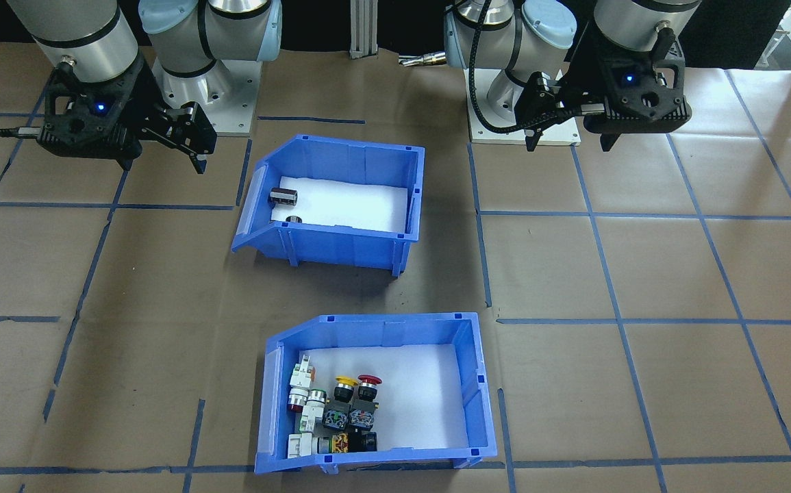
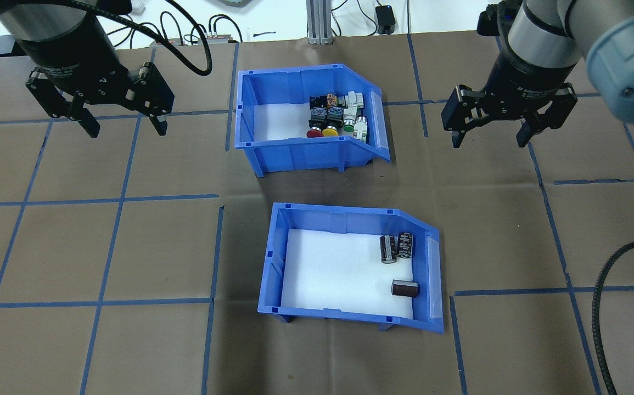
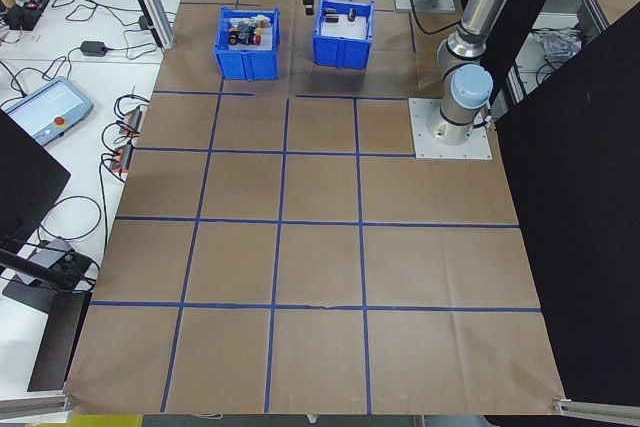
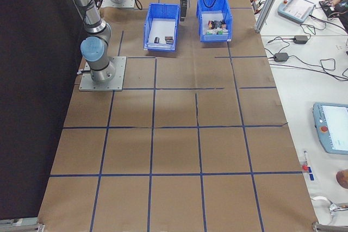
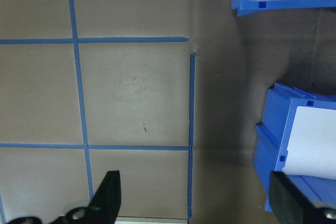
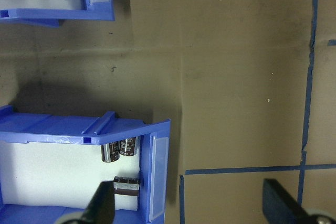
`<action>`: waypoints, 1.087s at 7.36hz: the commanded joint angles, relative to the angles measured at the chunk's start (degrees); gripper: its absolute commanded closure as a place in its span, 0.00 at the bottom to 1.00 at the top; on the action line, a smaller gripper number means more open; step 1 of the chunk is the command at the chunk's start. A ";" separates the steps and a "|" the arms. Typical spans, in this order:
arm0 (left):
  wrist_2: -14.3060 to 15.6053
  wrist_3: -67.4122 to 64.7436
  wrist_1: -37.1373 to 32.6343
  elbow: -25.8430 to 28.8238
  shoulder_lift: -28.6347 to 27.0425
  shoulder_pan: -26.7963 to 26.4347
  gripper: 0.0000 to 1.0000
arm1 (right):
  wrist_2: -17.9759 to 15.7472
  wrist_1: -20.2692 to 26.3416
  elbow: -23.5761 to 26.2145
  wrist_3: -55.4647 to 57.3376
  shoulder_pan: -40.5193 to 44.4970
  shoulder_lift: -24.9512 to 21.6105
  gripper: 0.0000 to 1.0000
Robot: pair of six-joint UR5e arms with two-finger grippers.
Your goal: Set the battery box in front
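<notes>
Battery box (image 2: 349, 266) sits mid-table on robot's side, sloped open front toward robot's right; three dark cylinders on white liner. Switch bin (image 2: 308, 120) just beyond, narrow gap between rims. Brown paper open on both sides. Left gripper (image 2: 122, 123) and right gripper (image 2: 489, 134) hover spread wide, holding nothing.

We see a table (image 3: 320, 247) covered in brown paper (image 4: 174, 150) marked into squares by blue tape lines (image 2: 113, 197). Along one long edge runs a white bench (image 3: 60, 137) with cables (image 3: 125, 122) and a handheld control tablet (image 3: 50, 112); a black panel (image 3: 580, 227) borders the opposite edge.
</notes>
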 commanded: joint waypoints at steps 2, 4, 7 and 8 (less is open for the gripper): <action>0.04 0.35 0.09 -0.03 -0.18 -0.01 0.00 | -0.01 0.00 0.00 0.03 0.00 0.00 0.00; -0.40 0.18 3.15 -0.12 -0.61 0.07 0.00 | 0.00 0.00 0.00 -0.05 0.00 0.00 0.00; -4.01 0.18 3.52 -0.65 -1.05 -0.01 0.01 | -0.09 0.00 -0.09 -0.32 0.00 0.09 0.00; -4.09 -0.87 3.95 -1.26 -1.23 -0.10 0.01 | -0.01 -0.09 -0.26 -0.75 0.00 0.70 0.00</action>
